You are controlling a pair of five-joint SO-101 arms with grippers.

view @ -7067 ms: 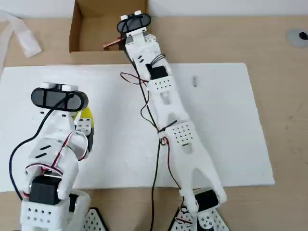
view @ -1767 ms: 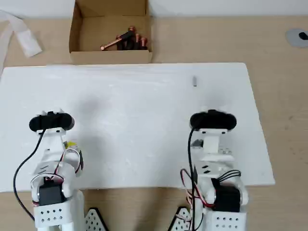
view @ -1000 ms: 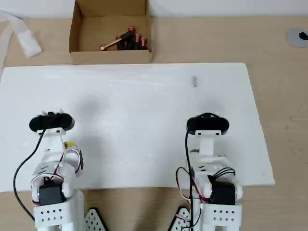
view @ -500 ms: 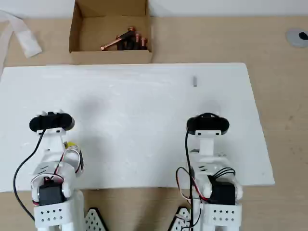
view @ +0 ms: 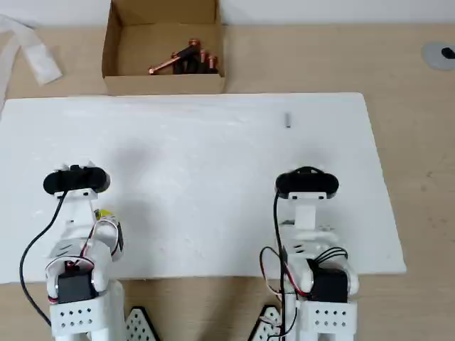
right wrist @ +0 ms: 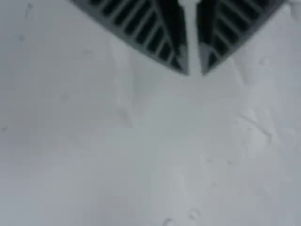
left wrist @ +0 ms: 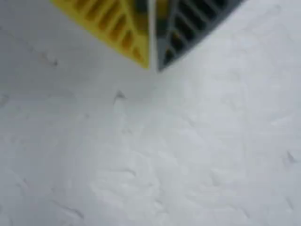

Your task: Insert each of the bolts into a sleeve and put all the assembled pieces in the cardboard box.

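Now both arms sit folded at the lower edge of the high view, whereas seven seconds ago the right arm stretched out to the cardboard box (view: 111, 50); over the last half second nothing has shifted. The left gripper (left wrist: 153, 66) and right gripper (right wrist: 190, 70) are each closed to a thin slit, empty, over the white board (view: 213, 156). At upper left, the box holds the assembled pieces (view: 189, 59), heaped in its right part.
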